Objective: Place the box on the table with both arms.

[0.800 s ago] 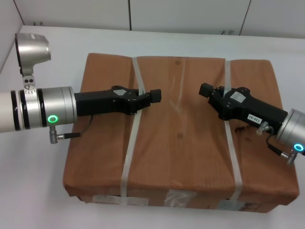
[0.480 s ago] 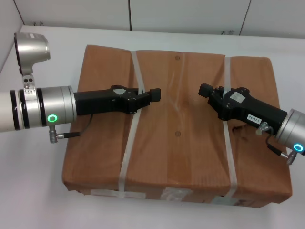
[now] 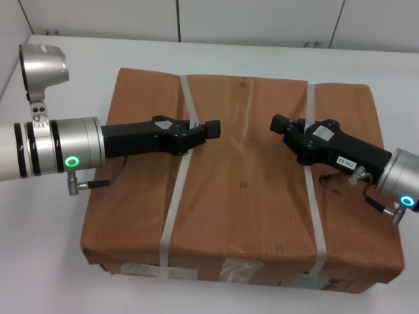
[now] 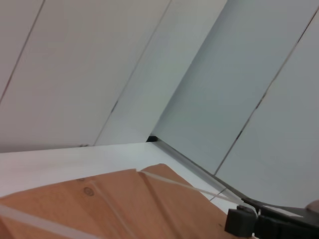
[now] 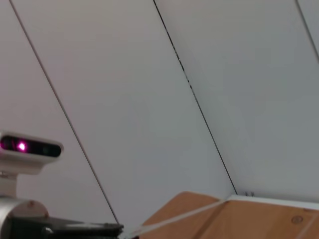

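Observation:
The large flat brown box [image 3: 242, 196] lies on the white table [image 3: 39, 261], tape and labels along its near edge. Two pale straps bind it. My left gripper [image 3: 211, 130] reaches in from the left, crossing the left strap [image 3: 171, 216], which bends where the gripper meets it. My right gripper [image 3: 280, 123] reaches in from the right, across the right strap [image 3: 315, 222]. Both sit low over the box's top, tips pointing at each other. The box also shows in the left wrist view [image 4: 124, 209] and the right wrist view [image 5: 239, 221].
White wall panels [image 3: 262, 19] stand just behind the table's far edge. Bare tabletop runs to the left of the box and behind it. The left arm's silver wrist camera [image 3: 42, 65] rises at the far left.
The box has shifted a little: its near left corner has moved left and its far edge sits slightly farther away. My right gripper has held its place. The left gripper has held still.

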